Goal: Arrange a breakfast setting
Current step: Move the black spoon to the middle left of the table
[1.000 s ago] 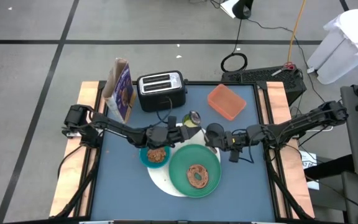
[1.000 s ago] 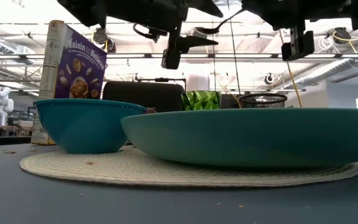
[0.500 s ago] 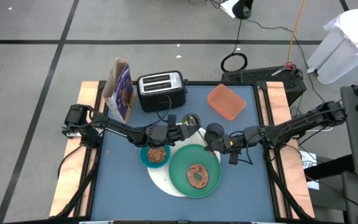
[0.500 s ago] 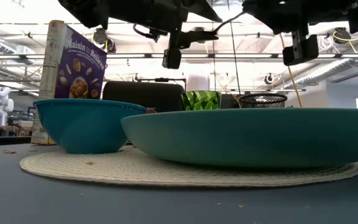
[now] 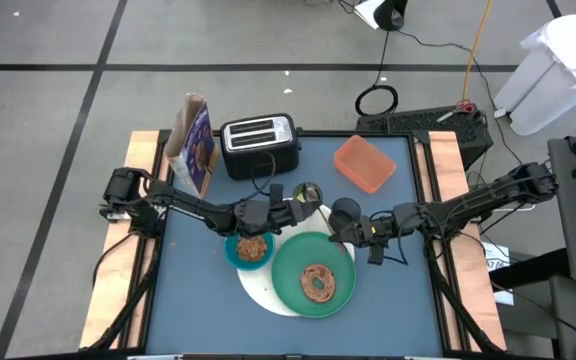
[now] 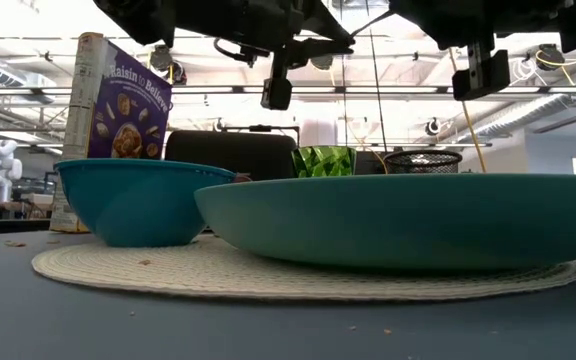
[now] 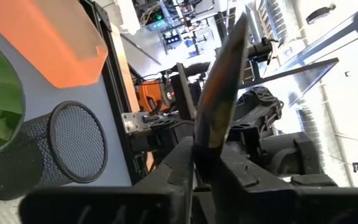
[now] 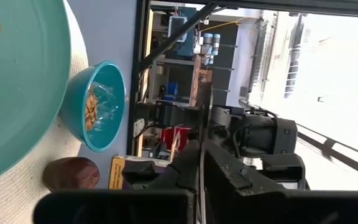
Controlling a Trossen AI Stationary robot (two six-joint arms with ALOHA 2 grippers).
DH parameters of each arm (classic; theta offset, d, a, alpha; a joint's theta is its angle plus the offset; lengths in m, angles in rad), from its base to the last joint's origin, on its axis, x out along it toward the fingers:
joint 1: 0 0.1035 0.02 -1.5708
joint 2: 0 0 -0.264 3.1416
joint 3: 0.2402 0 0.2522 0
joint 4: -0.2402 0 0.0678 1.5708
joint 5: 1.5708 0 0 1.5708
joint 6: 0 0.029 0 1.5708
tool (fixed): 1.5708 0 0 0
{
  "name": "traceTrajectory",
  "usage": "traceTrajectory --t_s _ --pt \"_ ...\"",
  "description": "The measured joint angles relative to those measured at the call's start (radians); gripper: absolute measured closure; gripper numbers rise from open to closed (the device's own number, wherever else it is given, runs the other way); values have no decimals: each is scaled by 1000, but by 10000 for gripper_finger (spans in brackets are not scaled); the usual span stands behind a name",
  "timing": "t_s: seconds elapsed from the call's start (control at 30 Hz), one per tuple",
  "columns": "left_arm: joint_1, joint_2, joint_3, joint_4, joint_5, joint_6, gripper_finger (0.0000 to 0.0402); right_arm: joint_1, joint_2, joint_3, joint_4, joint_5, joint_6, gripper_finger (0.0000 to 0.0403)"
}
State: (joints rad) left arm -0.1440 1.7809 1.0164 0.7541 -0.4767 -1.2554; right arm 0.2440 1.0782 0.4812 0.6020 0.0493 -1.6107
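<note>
My left gripper (image 5: 290, 208) is shut on the metal spoon (image 5: 309, 192) above the lime cup (image 5: 301, 203); the spoon shows edge-on in the left wrist view (image 7: 219, 93). My right gripper (image 5: 355, 232) is shut on the spoon's handle, in the air beside the small black cup (image 5: 345, 210). The brown bagel (image 5: 317, 283) lies on the large green plate (image 5: 290, 285). The plate and the blue bowl (image 5: 251, 250) stand on the white round disc (image 5: 258, 290). The dark-red fruit (image 8: 70, 173) lies on the disc by the bowl. My left gripper pinches the spoon's handle (image 7: 199, 163) between its two fingers. The spoon's bowl (image 7: 224, 81) sticks out beyond the fingertips, turned on edge. The fingers come about level from the table's left side. The spoon is lifted clear of the table and cups.
A silver toaster (image 5: 259, 145) and a purple cereal box (image 5: 193, 140) stand at the far left, and an orange tray (image 5: 364, 163) lies at the far right. The blue table shows bare along its near edge (image 5: 208, 320).
My left gripper has closed on the spoon. My right gripper has stayed about in place.
</note>
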Motion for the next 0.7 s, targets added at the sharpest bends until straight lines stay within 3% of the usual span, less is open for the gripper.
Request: traceTrajectory --t_s 0.4,0.7 --pt "0 -2 1 11 2 2 376 0 1 -2 -7 1 62 364" --pt "0 -2 1 9 4 27 377 0 1 -2 -2 2 134 296"
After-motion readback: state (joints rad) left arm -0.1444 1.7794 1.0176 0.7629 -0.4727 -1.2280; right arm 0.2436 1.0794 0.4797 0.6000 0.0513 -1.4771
